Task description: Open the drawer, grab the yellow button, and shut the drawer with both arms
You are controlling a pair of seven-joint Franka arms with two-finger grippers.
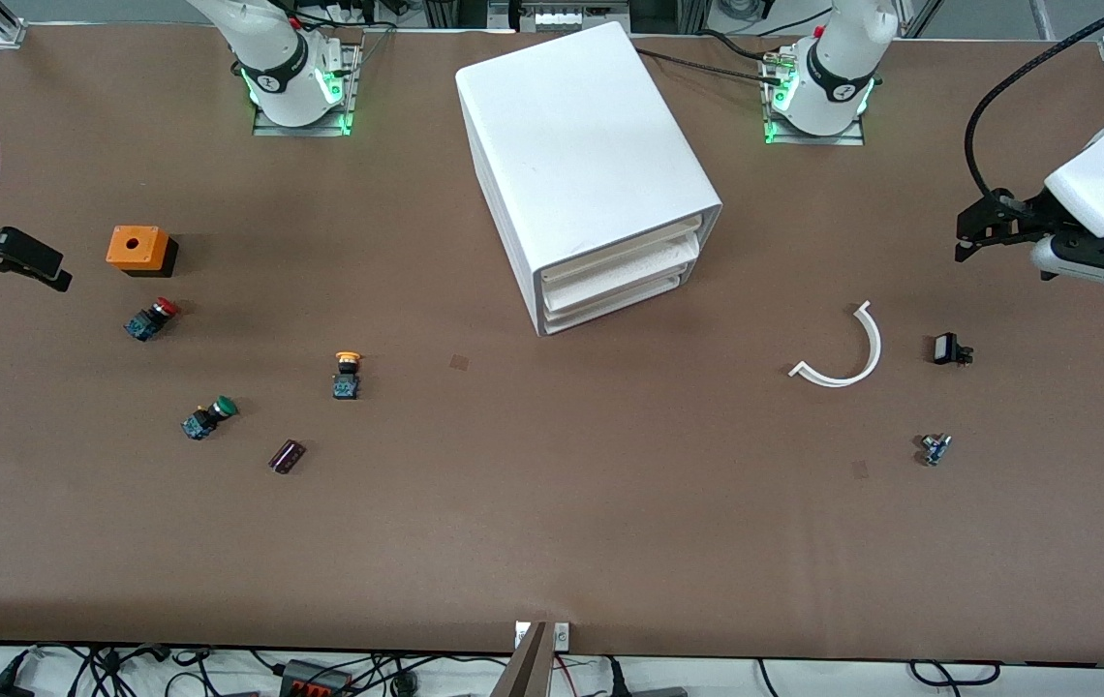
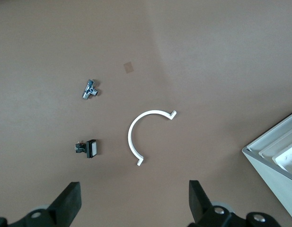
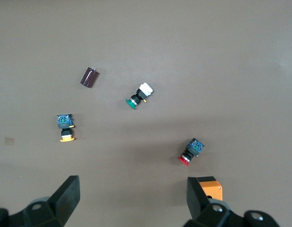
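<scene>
The white cabinet (image 1: 581,155) stands mid-table, and its three stacked drawers (image 1: 622,281) all sit pushed in; one corner of it shows in the left wrist view (image 2: 278,161). The orange-yellow-capped button (image 1: 347,373) (image 3: 66,127) lies on the table, toward the right arm's end from the cabinet and nearer the front camera. My right gripper (image 1: 34,263) (image 3: 132,191) hangs open and holds nothing, over the table's right-arm end beside an orange box. My left gripper (image 1: 970,232) (image 2: 134,198) hangs open and holds nothing, over the left arm's end, above a white arc.
Near the button lie an orange box with a hole (image 1: 138,249), a red-capped button (image 1: 153,318), a green-capped button (image 1: 209,416) and a dark cylinder (image 1: 287,456). At the left arm's end lie a white curved strip (image 1: 847,358), a small black switch (image 1: 949,348) and a metal fitting (image 1: 935,448).
</scene>
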